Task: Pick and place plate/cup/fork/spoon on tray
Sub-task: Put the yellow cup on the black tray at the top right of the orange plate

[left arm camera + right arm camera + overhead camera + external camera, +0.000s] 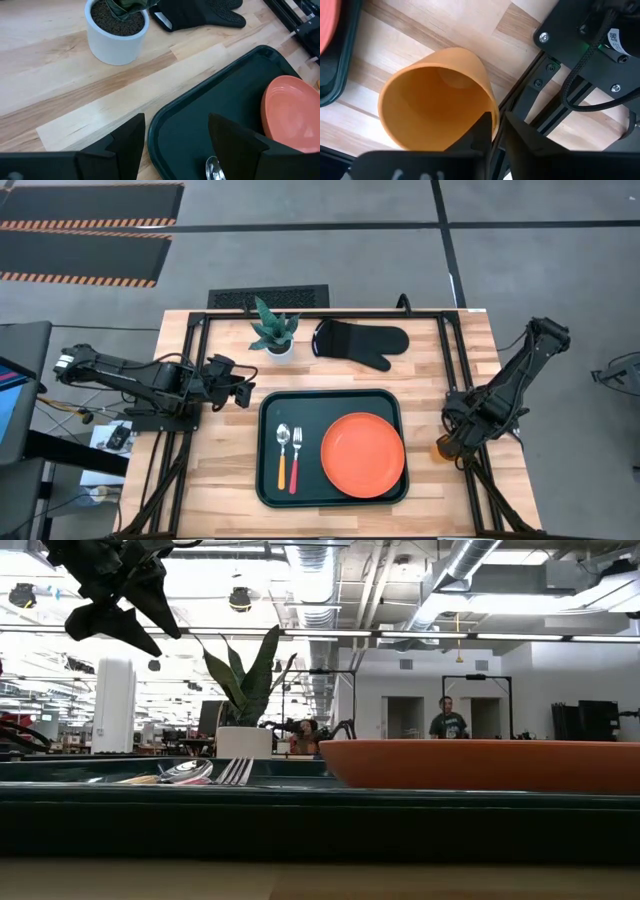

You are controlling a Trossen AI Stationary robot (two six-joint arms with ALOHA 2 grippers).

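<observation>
Right pincer (497, 131) straddles the rim of the small orange-yellow cup (437, 97), tilted beside the dark green tray (268, 480), presumably for lifting aboard. Left pincer (175, 137) waits open over the worktop (440, 505).

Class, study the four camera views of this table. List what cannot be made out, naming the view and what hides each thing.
1. The cup: in the high view the right gripper covers nearly all of it; whether it is lifted cannot be told.
2. The spoon and fork: in the low view the tray rim hides their handles.
3. The plate: cut off by the left wrist view's edge.
</observation>
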